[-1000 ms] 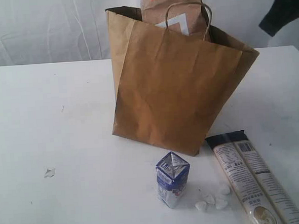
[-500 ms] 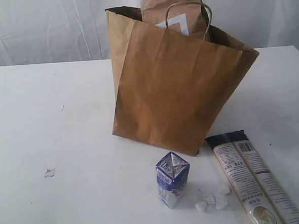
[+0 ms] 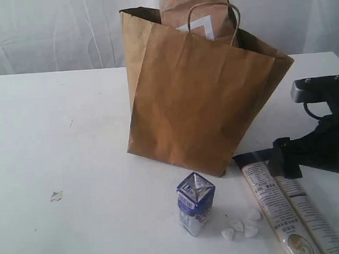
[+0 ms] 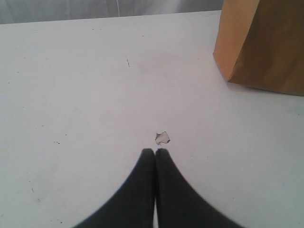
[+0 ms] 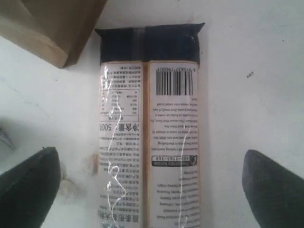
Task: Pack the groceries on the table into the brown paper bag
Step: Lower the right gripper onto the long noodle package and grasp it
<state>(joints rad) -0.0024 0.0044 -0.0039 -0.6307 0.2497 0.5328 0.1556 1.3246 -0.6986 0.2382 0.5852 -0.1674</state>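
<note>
On the bench (image 3: 72, 138), at the right: long printed packet (image 5: 149, 133) lying flat between right fingers (image 5: 268, 183), spread wide and clear of both edges. Left fingers (image 4: 142, 190) pressed together, empty, near small scrap (image 4: 162, 137). Brown paper bag (image 3: 197, 102) upright, kraft pouch (image 3: 194, 10) inside. Small blue-white carton (image 3: 195, 203) standing in front.

You have one brown paper bag (image 3: 197, 102), one kraft pouch (image 3: 194, 7), one blue-white carton (image 3: 196, 209), one long printed packet (image 3: 281, 212), four small white lumps (image 3: 228, 233) and one pale scrap (image 3: 56, 195).
</note>
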